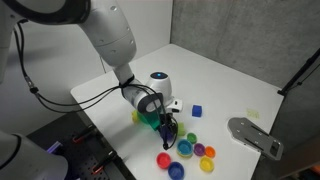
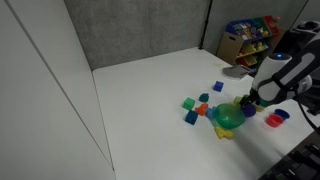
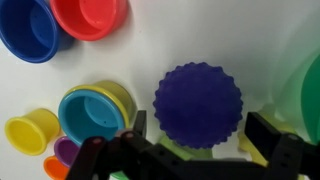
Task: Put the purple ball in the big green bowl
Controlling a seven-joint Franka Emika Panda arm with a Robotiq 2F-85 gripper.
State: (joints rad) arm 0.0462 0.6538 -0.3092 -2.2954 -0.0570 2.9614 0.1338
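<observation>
In the wrist view the purple ball [image 3: 198,105], dark and knobbly, lies on the white table between my gripper's [image 3: 200,122] two black fingers. The fingers are open, one on each side of the ball with a small gap. The big green bowl [image 3: 312,95] shows at the right edge of that view, close beside the ball. In both exterior views the gripper [image 1: 168,133] [image 2: 251,104] is low over the table next to the green bowl [image 1: 148,119] [image 2: 228,117]. The ball can be seen by the gripper there.
A red cup [image 3: 90,15], a blue cup [image 3: 30,30], a yellow cup [image 3: 30,130] and nested cups [image 3: 95,108] stand near the ball. A blue cube [image 1: 197,110] and a grey fixture [image 1: 255,135] lie further off. The table's edge is close.
</observation>
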